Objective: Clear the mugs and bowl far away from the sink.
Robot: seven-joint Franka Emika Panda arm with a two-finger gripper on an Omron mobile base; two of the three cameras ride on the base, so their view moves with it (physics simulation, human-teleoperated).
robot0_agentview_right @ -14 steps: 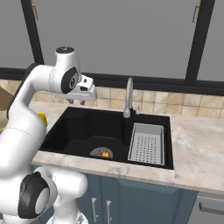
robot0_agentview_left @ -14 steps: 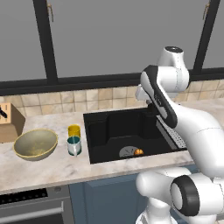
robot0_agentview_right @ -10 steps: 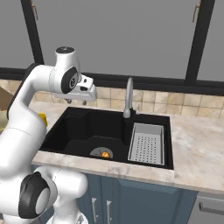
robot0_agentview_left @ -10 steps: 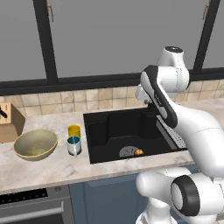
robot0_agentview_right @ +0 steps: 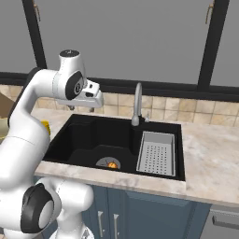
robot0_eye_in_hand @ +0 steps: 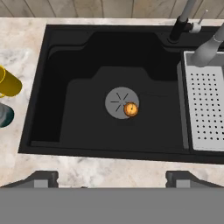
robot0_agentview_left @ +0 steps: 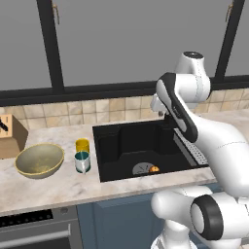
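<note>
— Where's my pincer?

— The white two-finger gripper hangs high above the black rectangular recessed sink, looking straight down; its dark fingertips stand wide apart with nothing between them, over the near marble lip of the basin.

— And the things I need to clear?

— All left of the basin on the veined beige marble counter. The plain yellow handled mug sits near the sink's left edge, with the teal mug with a silvery metallic body just in front of it, so close I can't tell if they touch. The wide shallow olive-tan bowl with a speckled inside lies just left of them, a brown wooden block behind it against the tiled wall.

— Room to move?

— Bare marble runs in front of the bowl and mugs. On the sink's right side I see a grey perforated drain tray and a curved grey metal faucet behind it. A small orange round thing sits on the grey round drain.
</note>
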